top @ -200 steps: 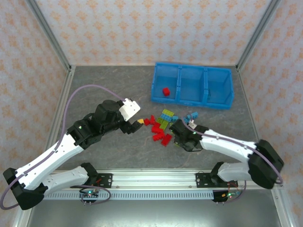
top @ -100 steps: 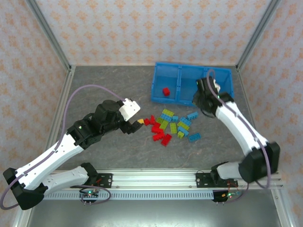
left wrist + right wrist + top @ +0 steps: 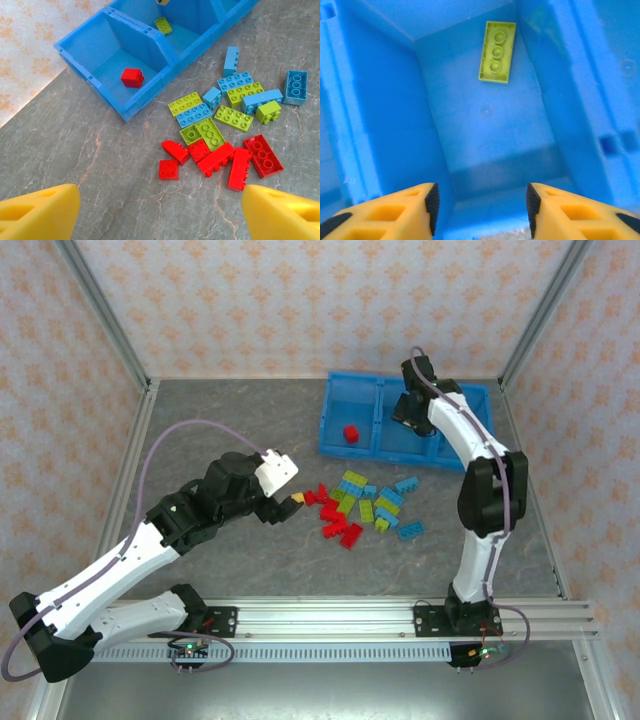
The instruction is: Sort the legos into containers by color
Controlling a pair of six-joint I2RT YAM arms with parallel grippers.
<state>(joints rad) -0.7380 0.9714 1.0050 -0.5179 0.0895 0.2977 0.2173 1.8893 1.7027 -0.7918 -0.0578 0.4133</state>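
**Green brick down in the middle compartment; right arm free again**

A second ago the right arm was low at the pile of legos (image 3: 365,508), and half a second ago it was lifting toward the bin (image 3: 405,453). Now the right pincer (image 3: 408,406) hangs over the middle compartment (image 3: 485,135), upper right of centre in the top view. Its jaws stand well apart with nothing between them. A yellow-green brick (image 3: 497,51) lies flat, studs down, on the compartment floor near the far wall. That looks like a delivery just made: one green piece sorted, with a red brick (image 3: 351,433) in the left compartment (image 3: 107,67). Most of the work remains, since red, green and light blue bricks sit mixed on the table (image 3: 220,440) just below the bin.

The left pincer (image 3: 160,205) has not moved. It is wide open, empty, and aimed at the red bricks on the pile's left side.

The dividers (image 3: 550,90) flank the right pincer closely, so the cleanest exit is probably straight up before swinging back. The pile lies near the bin's front wall. The table to the left of the pile and below it is open for approach, though both arms would converge there.
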